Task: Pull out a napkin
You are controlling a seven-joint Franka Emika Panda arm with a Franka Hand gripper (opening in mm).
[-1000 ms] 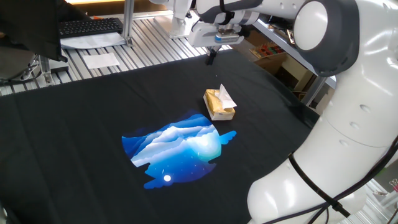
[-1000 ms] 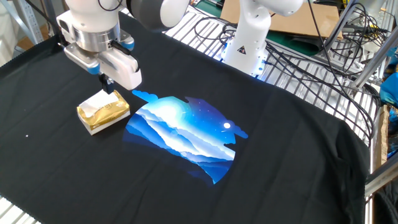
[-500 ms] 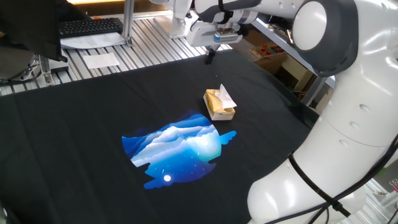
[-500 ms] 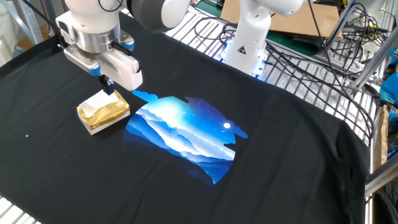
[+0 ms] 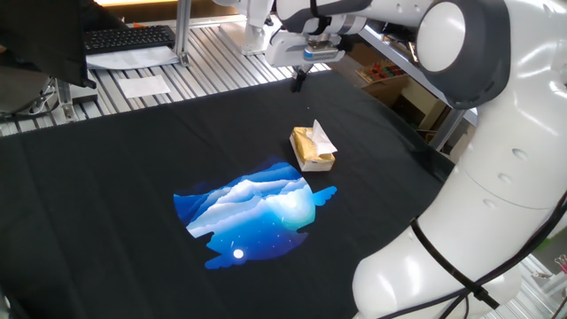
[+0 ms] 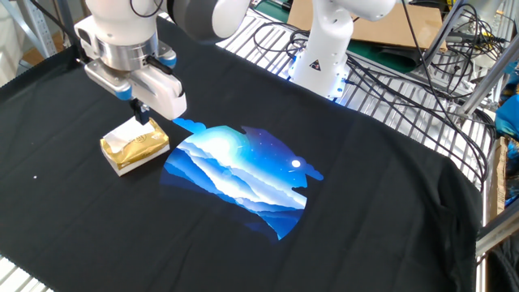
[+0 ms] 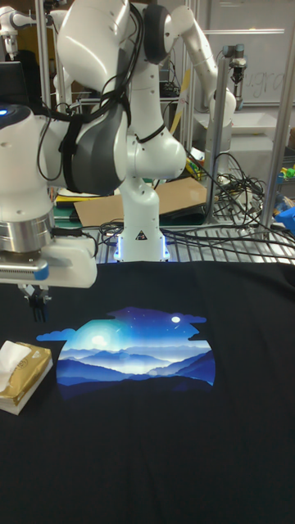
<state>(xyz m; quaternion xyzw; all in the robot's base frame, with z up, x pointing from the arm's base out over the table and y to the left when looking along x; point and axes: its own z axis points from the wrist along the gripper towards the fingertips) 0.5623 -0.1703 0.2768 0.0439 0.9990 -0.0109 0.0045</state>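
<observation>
A small yellow-tan box (image 5: 312, 154) lies on the black cloth, with the white napkin (image 5: 323, 137) poking up from its top. From the opposite side the napkin (image 6: 127, 131) shows at the far end of the box (image 6: 139, 148). In the tall fixed view the box (image 7: 26, 378) and napkin (image 7: 13, 357) sit at the left edge. My gripper (image 5: 299, 81) hangs above the cloth just beyond the box, apart from it. Its dark fingers (image 7: 34, 303) are close together and hold nothing. The gripper (image 6: 143, 110) stands a little above and behind the napkin.
A blue mountain print (image 5: 252, 213) covers the middle of the black cloth (image 5: 106, 177). A keyboard (image 5: 128, 37) and a flat white sheet (image 5: 144, 86) lie on the slatted table behind. The arm's base (image 6: 320, 49) and cables (image 6: 405, 73) stand on the far side.
The gripper has drifted only a few pixels near the box. The box and napkin have not moved.
</observation>
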